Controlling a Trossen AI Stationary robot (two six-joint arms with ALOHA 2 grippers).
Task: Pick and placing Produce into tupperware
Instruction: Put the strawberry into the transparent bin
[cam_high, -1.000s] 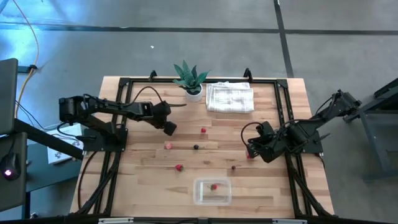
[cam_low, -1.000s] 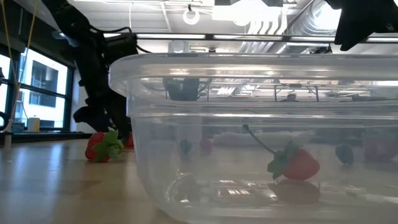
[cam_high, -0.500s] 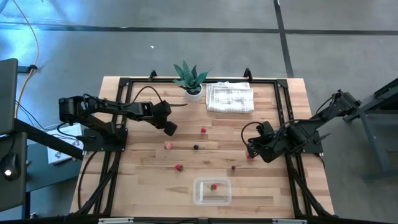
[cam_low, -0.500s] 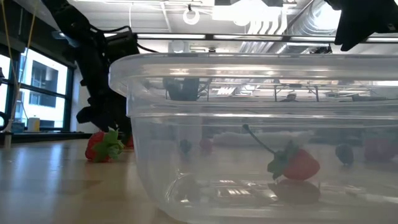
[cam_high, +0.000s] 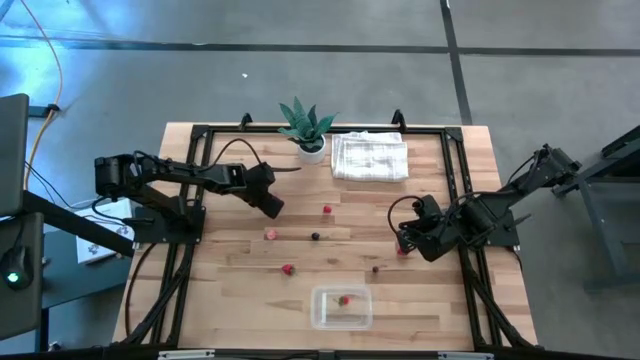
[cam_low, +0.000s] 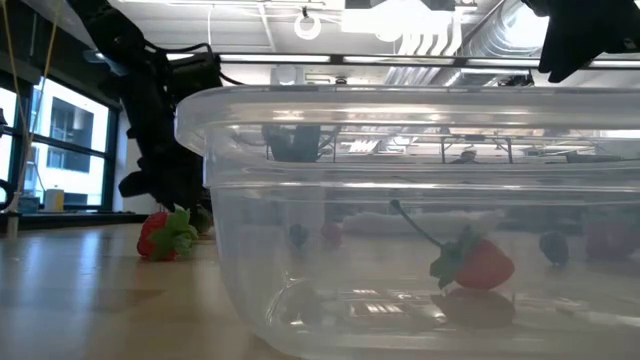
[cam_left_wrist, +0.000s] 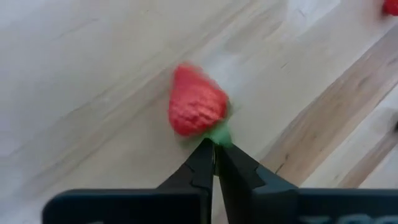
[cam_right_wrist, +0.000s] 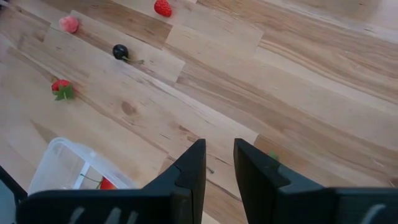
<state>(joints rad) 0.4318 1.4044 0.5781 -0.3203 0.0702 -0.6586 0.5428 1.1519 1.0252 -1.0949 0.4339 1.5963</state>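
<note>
My left gripper (cam_high: 272, 207) hangs over the table's left middle, shut at the leaf end of a red strawberry (cam_left_wrist: 196, 109) that lies on the wood. In the high view I cannot pick that strawberry out under the gripper. The clear tupperware (cam_high: 341, 307) stands near the front edge with one stemmed strawberry (cam_low: 478, 262) on its floor. Loose produce lies on the boards: a pinkish piece (cam_high: 270, 234), a red one (cam_high: 327, 210), a dark one (cam_high: 315, 237) and a leafy strawberry (cam_high: 288, 269). My right gripper (cam_right_wrist: 217, 163) waits open at the table's right, with nothing between its fingers. My left gripper meets the strawberry at its green leaves (cam_left_wrist: 219, 133), where the two fingertips close together. The fingers slant down at it from the leaf end. The red body lies beyond the tips on the table. Whether a leaf is caught between the tips or only touched, I cannot tell.
A potted green plant (cam_high: 307, 128) and a folded white cloth (cam_high: 369, 157) stand at the far edge. Another dark piece (cam_high: 376, 268) and a red one (cam_high: 402, 250) lie by my right gripper. Black frame rails run along the table's left and right sides.
</note>
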